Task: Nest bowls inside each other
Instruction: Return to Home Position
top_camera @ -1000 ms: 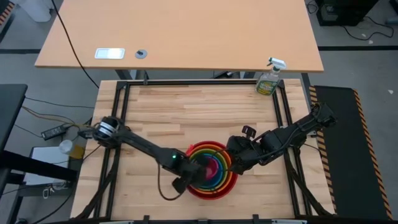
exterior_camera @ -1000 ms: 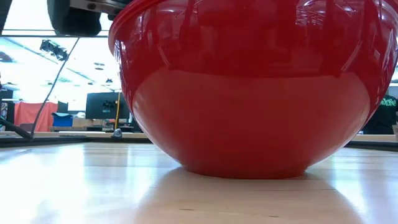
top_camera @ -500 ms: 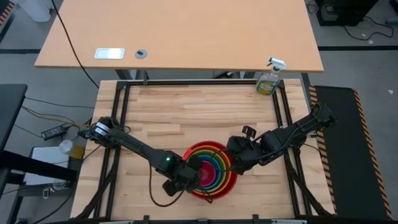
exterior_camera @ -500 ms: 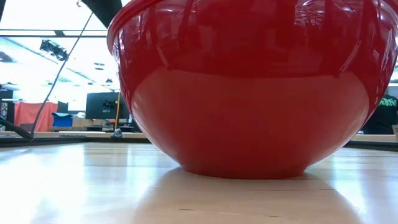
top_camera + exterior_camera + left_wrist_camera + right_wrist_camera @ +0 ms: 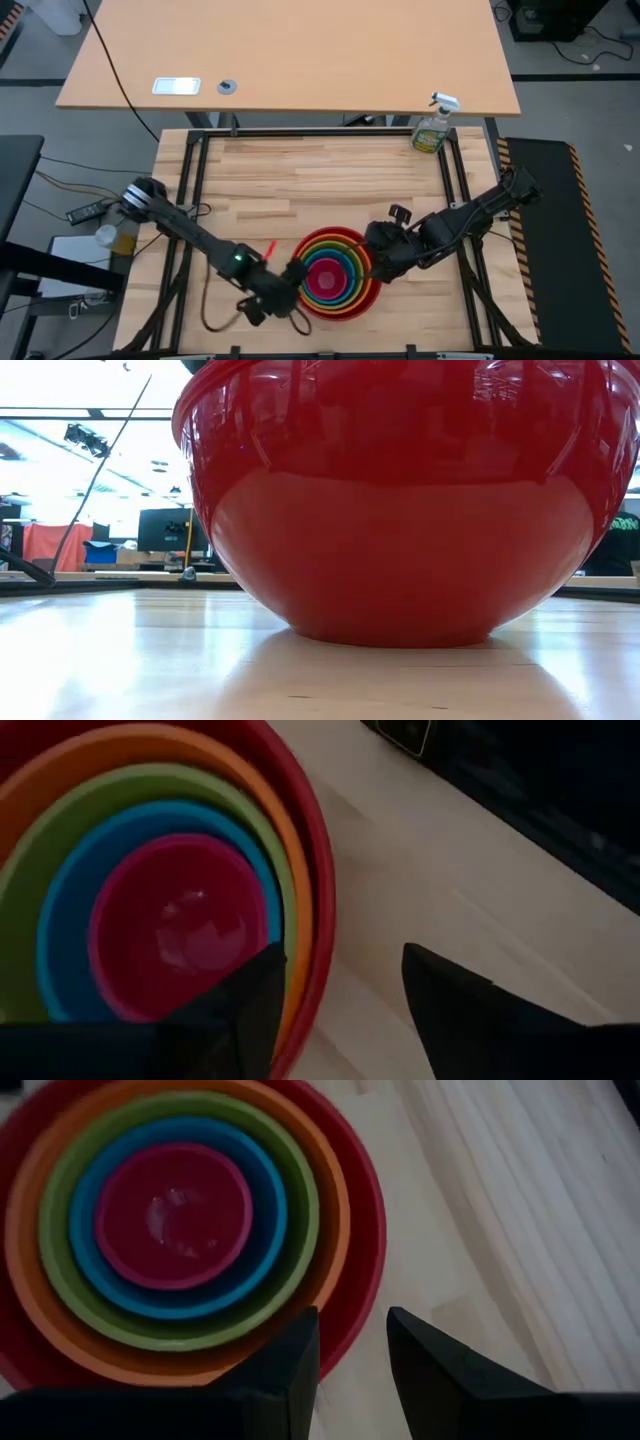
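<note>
Five bowls sit nested near the table's front edge: red outermost, then orange, lime green, blue and magenta in the middle. The red bowl rests on its base on the wood. My left gripper stands open just off the red bowl's left rim, above the table. My right gripper hovers open above the red bowl's right rim; I see nothing between its fingers.
A green spray bottle stands at the table's far right corner. The black frame rails run along the table's sides. Bare wood stretches from the bowls to the far edge.
My left gripper has drawn back off the bowls toward the table's left near corner and has risen out of the low view. The magenta bowl, which lay under it a second ago, now sits level inside the blue one. The stack has not shifted.
</note>
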Tool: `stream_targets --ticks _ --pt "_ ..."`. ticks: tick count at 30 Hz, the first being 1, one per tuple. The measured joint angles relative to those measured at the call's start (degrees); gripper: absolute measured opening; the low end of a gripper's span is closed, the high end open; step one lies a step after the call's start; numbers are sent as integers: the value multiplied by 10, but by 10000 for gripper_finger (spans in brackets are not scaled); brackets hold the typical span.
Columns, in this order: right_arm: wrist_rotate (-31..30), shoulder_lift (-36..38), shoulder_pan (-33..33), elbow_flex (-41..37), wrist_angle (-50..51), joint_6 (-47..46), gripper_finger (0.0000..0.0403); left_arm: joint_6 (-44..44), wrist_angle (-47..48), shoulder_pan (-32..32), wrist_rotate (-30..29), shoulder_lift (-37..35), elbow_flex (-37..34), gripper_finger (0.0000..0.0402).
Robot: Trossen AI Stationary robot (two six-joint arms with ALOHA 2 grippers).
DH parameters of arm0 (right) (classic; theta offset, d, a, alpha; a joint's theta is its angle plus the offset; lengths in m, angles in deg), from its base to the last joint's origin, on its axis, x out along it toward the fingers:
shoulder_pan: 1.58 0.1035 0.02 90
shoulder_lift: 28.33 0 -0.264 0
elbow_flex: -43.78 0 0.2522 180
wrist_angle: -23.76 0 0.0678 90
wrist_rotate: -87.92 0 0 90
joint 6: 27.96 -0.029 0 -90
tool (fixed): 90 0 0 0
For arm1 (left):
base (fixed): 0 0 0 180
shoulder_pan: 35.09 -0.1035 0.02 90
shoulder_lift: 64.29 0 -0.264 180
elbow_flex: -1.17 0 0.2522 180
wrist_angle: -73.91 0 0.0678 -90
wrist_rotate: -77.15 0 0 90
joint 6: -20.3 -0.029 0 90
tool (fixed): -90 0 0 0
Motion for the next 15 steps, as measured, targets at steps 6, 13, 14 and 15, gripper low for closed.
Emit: stream_targets --ticks 6,13,14,15 --pt "-33 3 18 -42 -7 12 128 56 -106 -6 -8 -146 -117 176" --pt "-94 111 32 -119 -126 54 109 116 -222 -19 -10 -334 -248 165" --pt "-98 132 28 -142 -165 70 105 119 -235 -24 -10 -359 -272 164" --pt "-100 154 21 -169 -203 86 100 124 -258 -28 -11 -385 -297 164"
